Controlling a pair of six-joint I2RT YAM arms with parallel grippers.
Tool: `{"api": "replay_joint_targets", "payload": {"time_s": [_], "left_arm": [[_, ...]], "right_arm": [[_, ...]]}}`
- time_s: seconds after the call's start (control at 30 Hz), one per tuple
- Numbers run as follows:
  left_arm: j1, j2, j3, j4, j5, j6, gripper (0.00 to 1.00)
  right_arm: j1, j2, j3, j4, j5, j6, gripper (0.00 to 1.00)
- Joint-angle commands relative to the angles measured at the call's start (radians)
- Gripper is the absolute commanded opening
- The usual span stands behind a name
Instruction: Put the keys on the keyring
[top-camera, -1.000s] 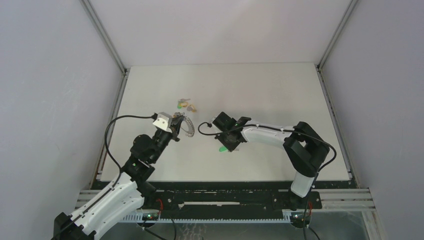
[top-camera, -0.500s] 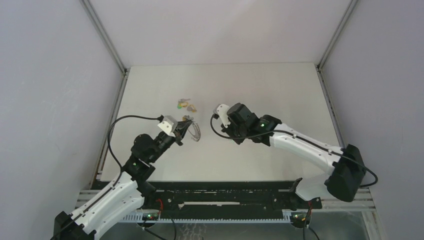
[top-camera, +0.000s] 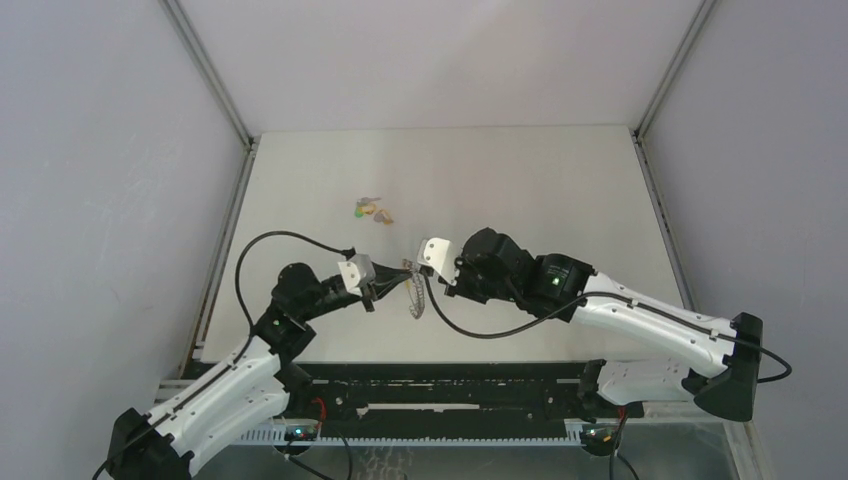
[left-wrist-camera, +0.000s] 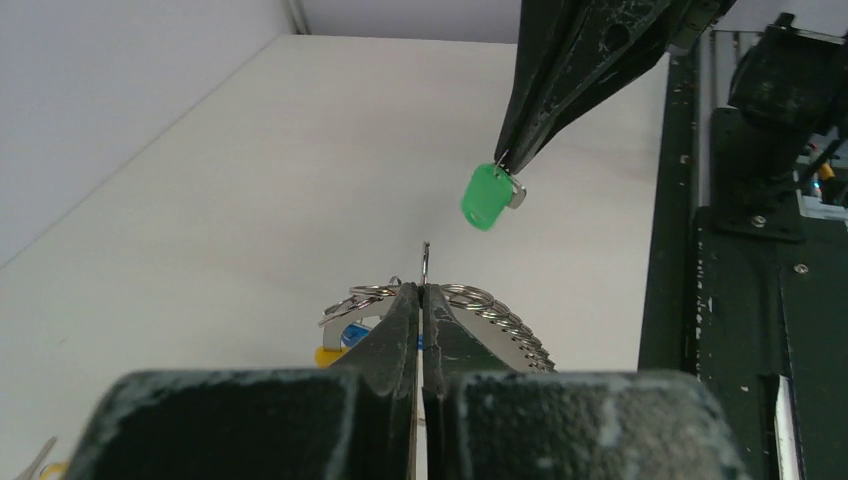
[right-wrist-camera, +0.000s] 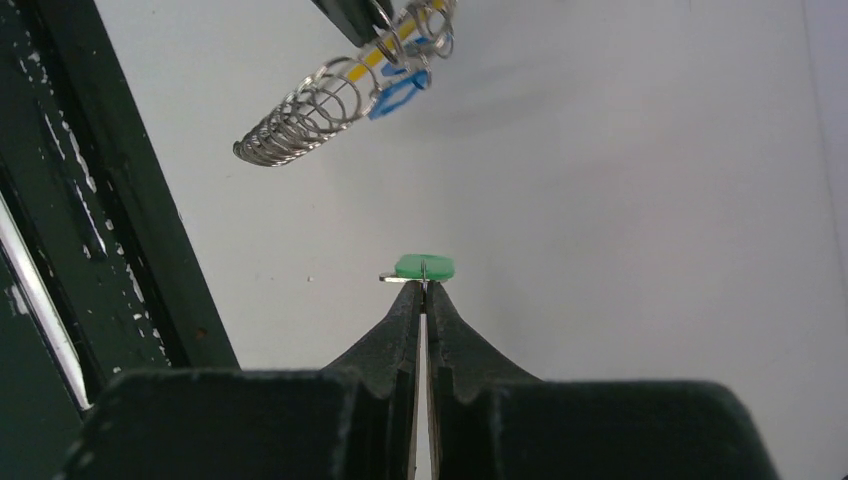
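Now both claws are pinched tight — ring on the left, key on the right.
The left gripper (left-wrist-camera: 421, 290) clamps its slim black jaws on the keyring (left-wrist-camera: 500, 325), a ribbed, coil-like loop of silvery wire carrying a blue key (right-wrist-camera: 398, 92) and a yellow key (right-wrist-camera: 385, 45). The right gripper (right-wrist-camera: 421, 288) nips a green key (right-wrist-camera: 424, 266) with a rounded plastic head, near the ring's free wire end, above the matte white table (top-camera: 520, 190). A second ago the claws were well apart — they have since drawn together, away from the loose keys (top-camera: 372, 211).
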Motion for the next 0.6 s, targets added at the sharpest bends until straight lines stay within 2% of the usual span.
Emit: {"api": "replay_joint_targets", "payload": {"time_s": [0.0,0.17,0.37,0.57], "left_arm": [[-0.008,0.001,0.037,0.057,0.112,0.044,0.0],[-0.009,0.022,0.056,0.021,0.189,0.071,0.0],[-0.012,0.048,0.078,0.004,0.251,0.076,0.0],[-0.015,0.058,0.083,0.001,0.263,0.078,0.0]], "right_arm": [[0.059,-0.017,0.014,0.038,0.045,-0.101,0.0],[0.084,-0.026,0.019,0.06,-0.024,-0.143,0.0],[0.085,0.036,0.094,-0.001,-0.101,-0.156,0.0],[0.085,0.065,0.097,0.0,-0.13,-0.181,0.0]]}}
